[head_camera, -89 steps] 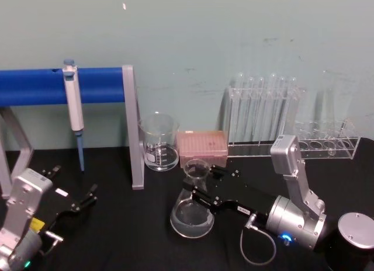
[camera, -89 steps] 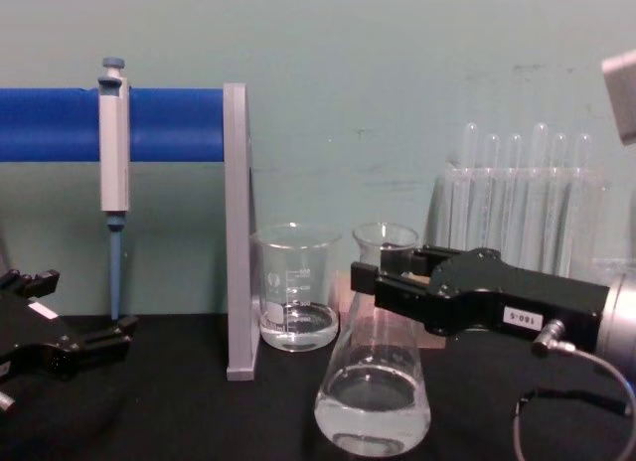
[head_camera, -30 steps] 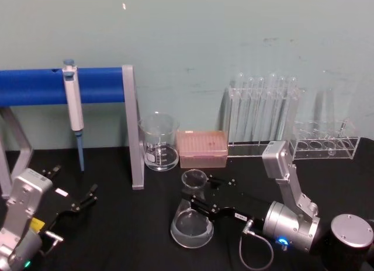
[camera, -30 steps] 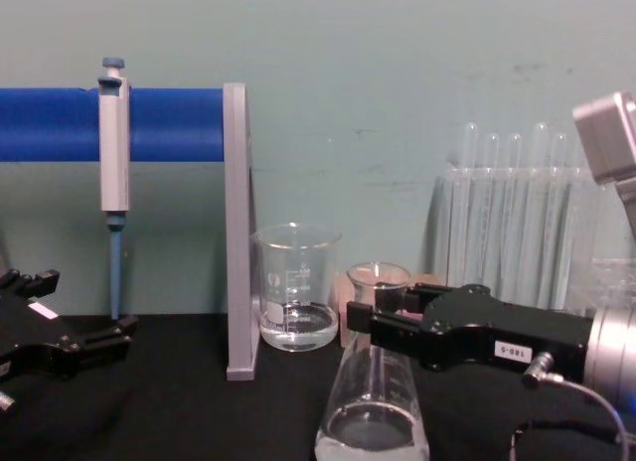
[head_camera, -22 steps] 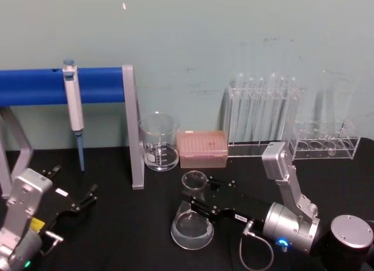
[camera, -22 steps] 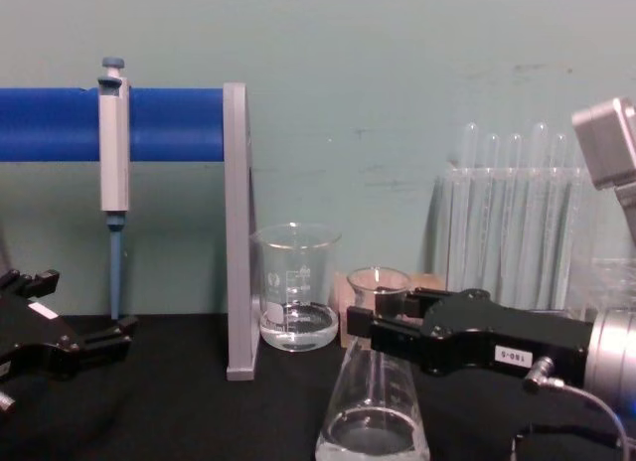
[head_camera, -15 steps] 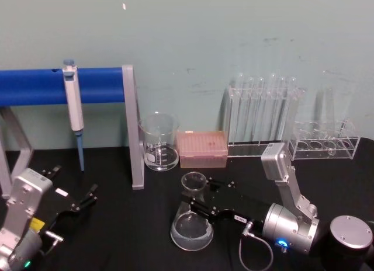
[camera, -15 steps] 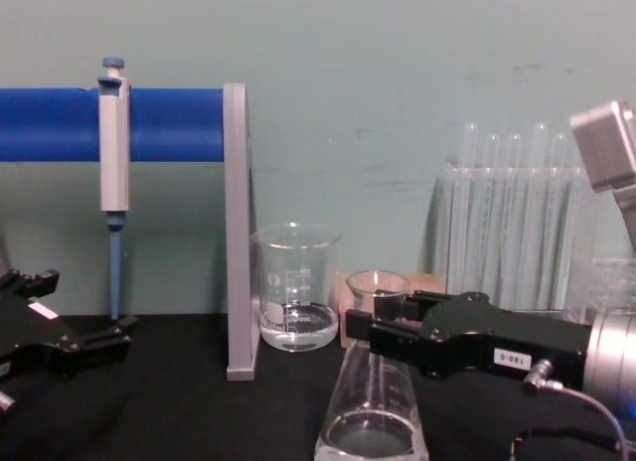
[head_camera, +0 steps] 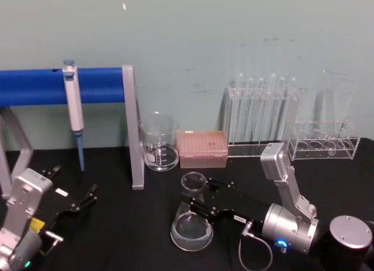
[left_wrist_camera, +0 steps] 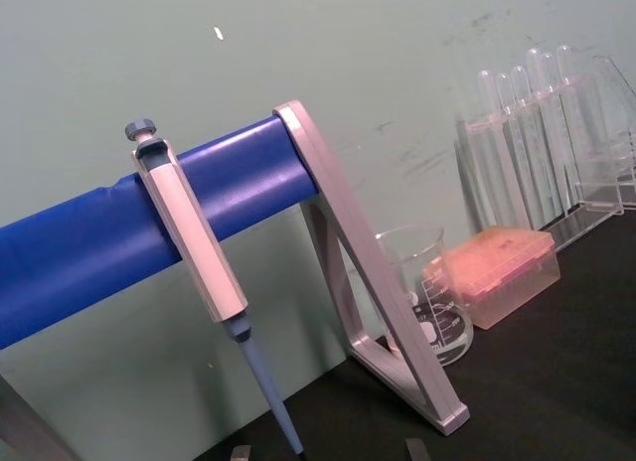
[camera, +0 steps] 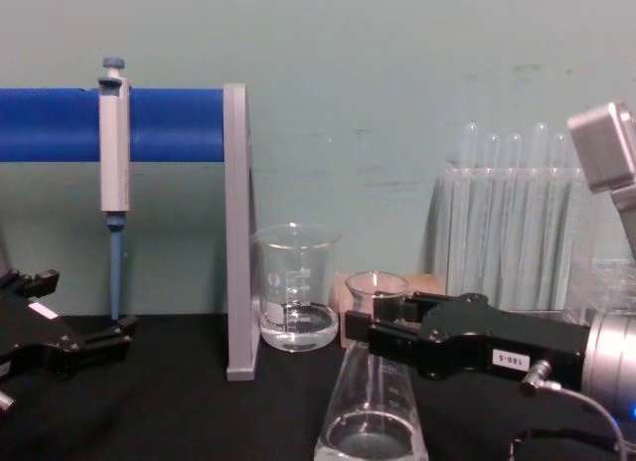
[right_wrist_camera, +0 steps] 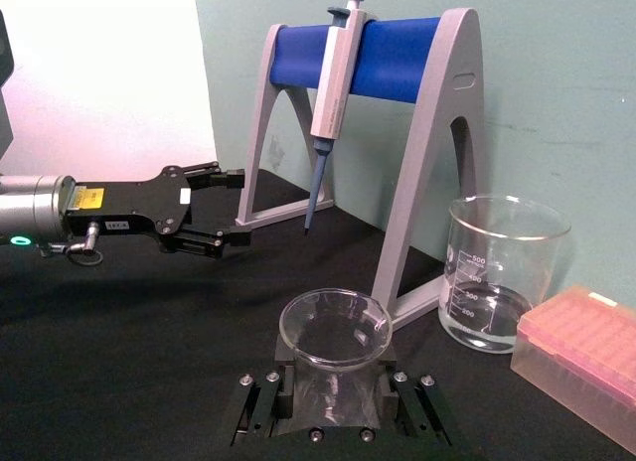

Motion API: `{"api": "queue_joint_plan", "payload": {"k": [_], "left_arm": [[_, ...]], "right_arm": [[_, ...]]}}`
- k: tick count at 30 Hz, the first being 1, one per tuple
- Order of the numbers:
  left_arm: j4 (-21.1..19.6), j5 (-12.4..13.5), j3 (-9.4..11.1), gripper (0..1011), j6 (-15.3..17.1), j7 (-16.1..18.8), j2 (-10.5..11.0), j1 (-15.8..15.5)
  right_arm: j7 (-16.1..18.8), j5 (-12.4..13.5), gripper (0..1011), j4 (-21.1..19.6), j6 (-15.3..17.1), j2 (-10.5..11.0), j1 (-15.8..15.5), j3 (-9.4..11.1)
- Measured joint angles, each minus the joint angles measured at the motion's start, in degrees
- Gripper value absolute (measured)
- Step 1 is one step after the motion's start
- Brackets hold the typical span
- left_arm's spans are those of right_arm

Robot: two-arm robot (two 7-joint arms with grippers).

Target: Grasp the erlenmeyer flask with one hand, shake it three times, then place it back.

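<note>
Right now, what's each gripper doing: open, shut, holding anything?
Left gripper: open, empty, parked at the table's left.
Right gripper: shut on the erlenmeyer flask at its neck.

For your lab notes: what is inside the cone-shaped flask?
A shallow layer of clear liquid lies in the flask, held by the right claw. The claw covers part of the neck.

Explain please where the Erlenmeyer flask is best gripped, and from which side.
Grip the Erlenmeyer flask at its narrow neck, coming level from the robot's right, as the right gripper does. The wide cone below and flared rim above likely stop slipping; the pipette stand crowds its left.
</note>
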Motion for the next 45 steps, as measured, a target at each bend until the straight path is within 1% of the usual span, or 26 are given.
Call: {"api": "queue_joint_plan", "payload": {"k": [12,37,40,41,43,44,45], "left_arm": [[0.0,0.0,0.0,1001,0.0,0.0,0.0,0.0],[0.0,0.0,0.0,1001,0.0,0.0,0.0,0.0],[0.0,0.0,0.0,1001,0.0,0.0,0.0,0.0],[0.0,0.0,0.0,1001,0.0,0.0,0.0,0.0],[0.0,0.0,0.0,1001,0.0,0.0,0.0,0.0],[0.0,0.0,0.0,1001,0.0,0.0,0.0,0.0],[0.0,0.0,0.0,1001,0.0,0.0,0.0,0.0]], "right_arm": [[-0.7,-0.3,449,-0.2,0.8,0.0,0.1,-0.2],[-0.6,-0.4,449,-0.2,0.7,0.0,0.1,-0.1],[-0.5,-0.5,503,-0.1,0.7,0.0,0.1,-0.1],[-0.6,-0.5,560,-0.1,0.8,0.0,0.1,-0.1],[-0.6,-0.5,616,-0.1,0.8,0.0,0.1,-0.1],[-0.6,-0.6,616,-0.1,0.7,0.0,0.1,-0.1],[-0.6,-0.6,672,-0.1,0.8,0.0,0.1,-0.1]]}}
